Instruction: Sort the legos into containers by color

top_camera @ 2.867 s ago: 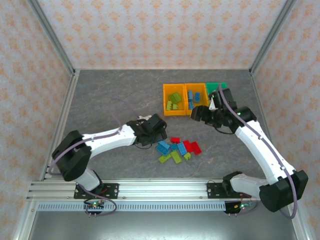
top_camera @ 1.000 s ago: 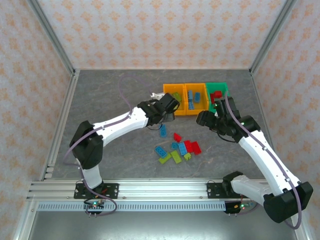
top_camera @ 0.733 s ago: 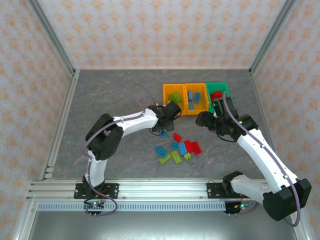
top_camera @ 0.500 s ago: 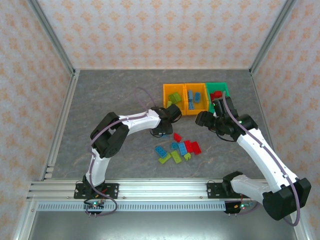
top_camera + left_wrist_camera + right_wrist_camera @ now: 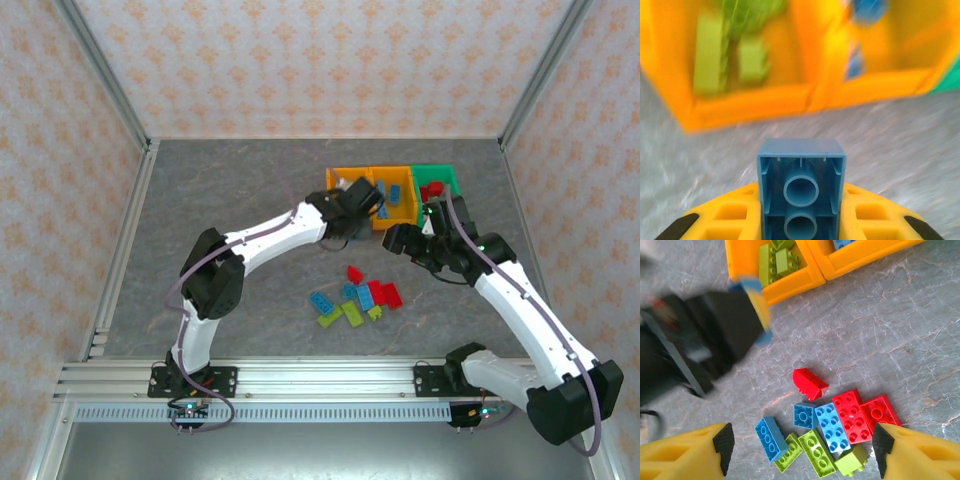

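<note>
Top external: left claw hangs at the near edge of the orange bins, with the right claw just beside it. The arms are close, so a bump looks possible.

Left wrist: the claw is clenched on a blue brick, roughly lined up with the wall between the lime-filled bin and the blue-filled bin. Letting go here could land it on the rim or among the lime ones.

Right wrist: right claw spread wide and empty above the loose bricks. Lowering now risks scattering the pile.
</note>
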Tool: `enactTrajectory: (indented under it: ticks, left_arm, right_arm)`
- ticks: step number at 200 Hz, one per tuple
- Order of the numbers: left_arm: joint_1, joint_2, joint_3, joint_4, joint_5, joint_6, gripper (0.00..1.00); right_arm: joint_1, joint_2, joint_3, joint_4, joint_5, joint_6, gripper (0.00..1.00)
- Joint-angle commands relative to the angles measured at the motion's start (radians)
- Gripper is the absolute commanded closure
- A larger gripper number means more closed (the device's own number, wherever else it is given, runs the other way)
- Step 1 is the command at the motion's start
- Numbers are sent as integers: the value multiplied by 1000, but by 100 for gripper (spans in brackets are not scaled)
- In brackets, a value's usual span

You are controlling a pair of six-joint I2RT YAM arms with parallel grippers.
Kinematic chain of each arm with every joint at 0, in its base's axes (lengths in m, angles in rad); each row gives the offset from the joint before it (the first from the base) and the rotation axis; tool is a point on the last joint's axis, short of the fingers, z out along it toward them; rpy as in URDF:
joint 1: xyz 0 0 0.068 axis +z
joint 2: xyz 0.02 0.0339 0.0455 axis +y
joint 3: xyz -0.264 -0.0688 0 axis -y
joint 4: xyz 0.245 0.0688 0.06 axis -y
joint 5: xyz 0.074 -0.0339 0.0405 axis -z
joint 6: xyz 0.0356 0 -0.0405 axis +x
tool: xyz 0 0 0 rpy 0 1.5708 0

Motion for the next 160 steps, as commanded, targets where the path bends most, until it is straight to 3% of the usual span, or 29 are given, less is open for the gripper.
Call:
enactTrajectory:
  ticks: [1,19,39,55,85,103,126,160]
  left_arm:
    - [15,117,220,11,-116,154,79]
    - [30,269,466,-21,-133,194,77]
    - [59,445,752,-55,-60,188,75]
    - [71,529,868,-15,-8,187,70]
    - [74,543,859,104,48,205,62]
    - [75,537,859,106,69,201,54]
    - [75,496,841,72,81,189,51]
    - [73,306,607,112,94,176,50]
  right_arm:
    - [2,-55,-8,31,63,37,25]
    - [2,-69,-14,29,69,45,24]
    - [2,-82,-18,20,78,47,25]
    - [2,-95,-24,5,95,46,24]
    - [2,-113,-38,-12,118,39,24]
    - [2,-111,-44,-10,122,38,24]
    - [2,-109,-59,10,120,43,24]
    - [2,-95,-76,18,142,42,24]
